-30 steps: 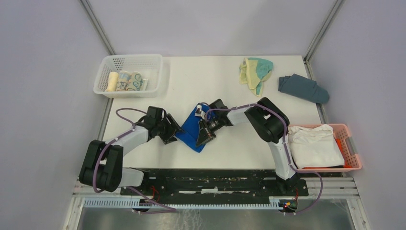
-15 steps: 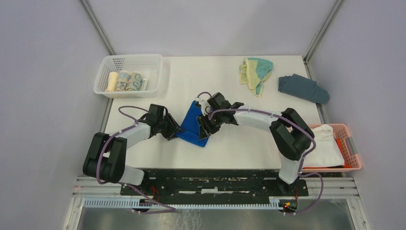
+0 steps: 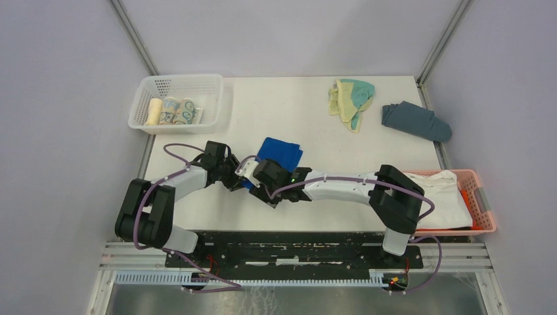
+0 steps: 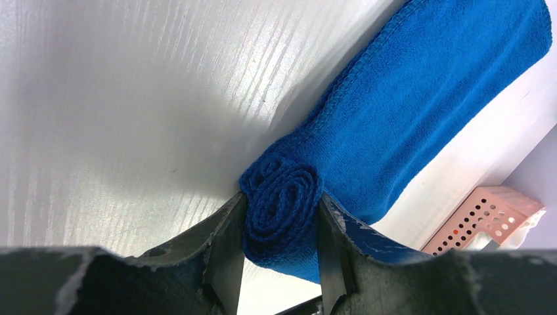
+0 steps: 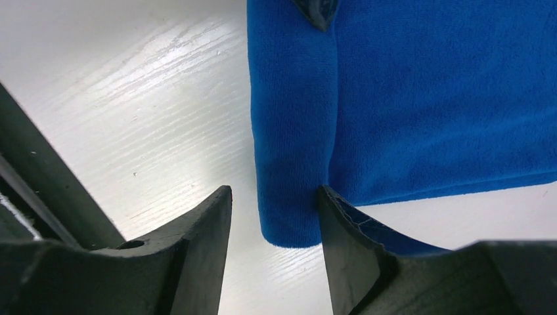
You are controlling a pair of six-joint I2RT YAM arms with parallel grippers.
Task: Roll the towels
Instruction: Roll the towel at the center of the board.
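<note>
Where it sits, pink basket [image 3: 485, 209] holds white cloth [image 3: 430, 197]

The overhead view is bright and evenly lit from above, sharp from edge to edge. The white table [image 3: 309, 125] is close to washed out, and the arms lay only faint, soft shadows on it. The grey walls [image 3: 59, 98] look flat and dimmer.

In the left wrist view a patch of glare sits on the table's grain, with grey shade to the upper left and a darker shadow beside the blue towel [image 4: 420, 98]. The towel's pile is crisp. The left gripper [image 4: 280, 216], close to the lens, is dark and soft.

In the right wrist view a sheen streaks the table. The right gripper [image 5: 274, 197] is dark and blurred.
</note>
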